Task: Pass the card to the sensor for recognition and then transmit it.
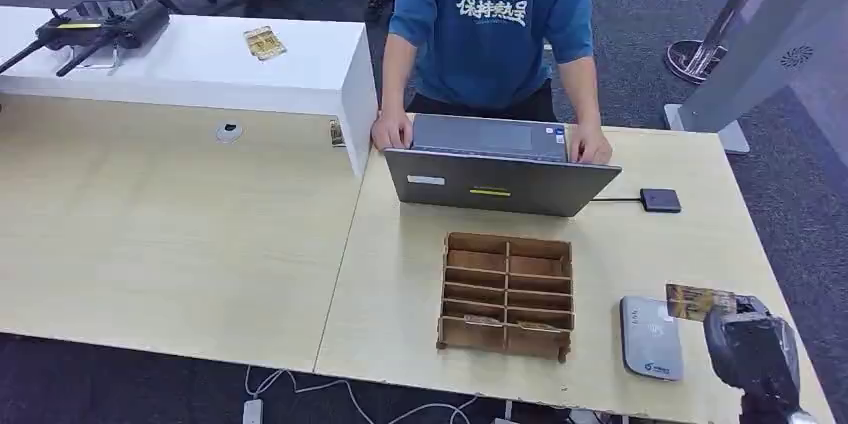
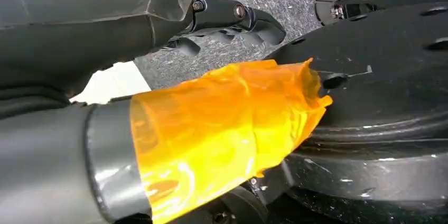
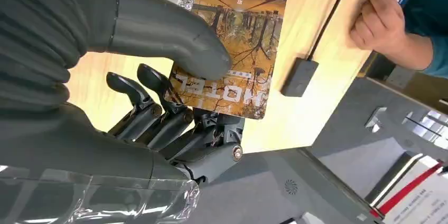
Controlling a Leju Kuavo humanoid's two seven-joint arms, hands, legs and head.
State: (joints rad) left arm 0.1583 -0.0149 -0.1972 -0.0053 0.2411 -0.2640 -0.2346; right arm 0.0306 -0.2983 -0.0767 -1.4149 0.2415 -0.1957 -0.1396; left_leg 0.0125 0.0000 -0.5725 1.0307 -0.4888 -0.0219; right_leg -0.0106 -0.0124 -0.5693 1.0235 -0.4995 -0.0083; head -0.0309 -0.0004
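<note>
We are holding the card [image 1: 699, 301] in our right hand [image 1: 752, 347], pinching it between the thumb [image 3: 174, 39] and the darker fingers [image 3: 158, 115]; the card is sitting just beside the sensor [image 1: 652, 337], at that unit's right edge and slightly above its far corner. We are taking the sensor, a pale grey pad lying flat near the front edge of the table [image 1: 190, 244], as our landmark. Our left hand [image 2: 158, 129] is hanging over grey carpet, its thumb wrapped in orange tape [image 2: 222, 129] and its dark fingers [image 2: 232, 20] extended open, holding nothing. Left of the sensor, a wooden slotted organizer [image 1: 507, 295] is standing on the table. Beyond the sensor, a small black box [image 1: 660, 200] is lying on the tabletop, its cable running toward a grey laptop [image 1: 497, 166] farther back and to the left. A person in a blue shirt [image 1: 490, 19] is leaning over the laptop with both hands at its sides. Far left of the sensor, a white counter [image 1: 200, 64] is carrying another card [image 1: 264, 42] and a black device [image 1: 95, 32].
</note>
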